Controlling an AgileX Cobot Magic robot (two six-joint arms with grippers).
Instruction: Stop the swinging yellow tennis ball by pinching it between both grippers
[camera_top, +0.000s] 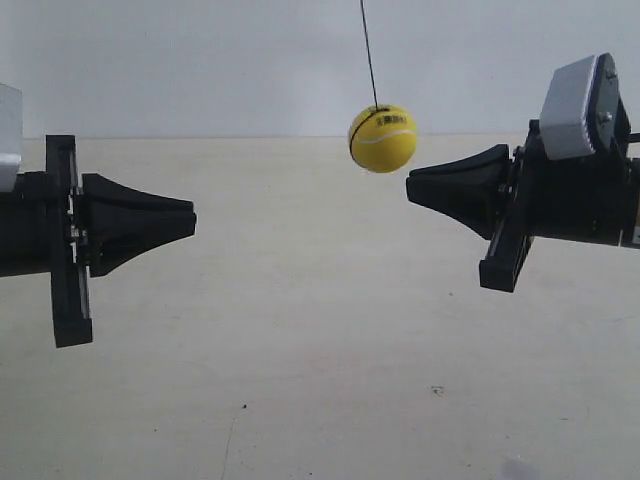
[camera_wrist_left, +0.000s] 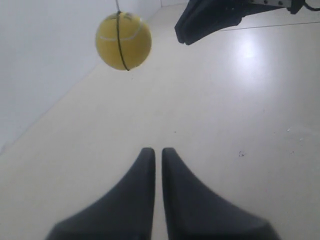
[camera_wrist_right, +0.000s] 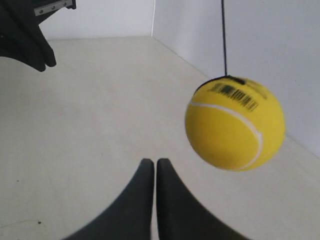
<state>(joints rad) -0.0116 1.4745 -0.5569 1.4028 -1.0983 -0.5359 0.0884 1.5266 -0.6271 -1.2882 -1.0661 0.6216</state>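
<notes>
A: Located yellow tennis ball (camera_top: 383, 139)?
B: Yes — hung on dark string (camera_top: 369, 55) over desk (camera_top: 320, 350), just beside tip of right tool (camera_top: 410, 188), higher than it, not touching. Well apart from left tool (camera_top: 192, 222).
A: Tool state?
B: Both clenched shut, gripping nothing. Around: white wall (camera_top: 200, 60) behind, few dark specks (camera_top: 437, 390) on desk.

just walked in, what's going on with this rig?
A yellow tennis ball hangs on a thin string over a pale table, between two black grippers facing each other. Neither touches it. The right gripper, fingers together, is close beside the ball. The left gripper, also closed, is much farther off. The pinch is not yet made.
</notes>
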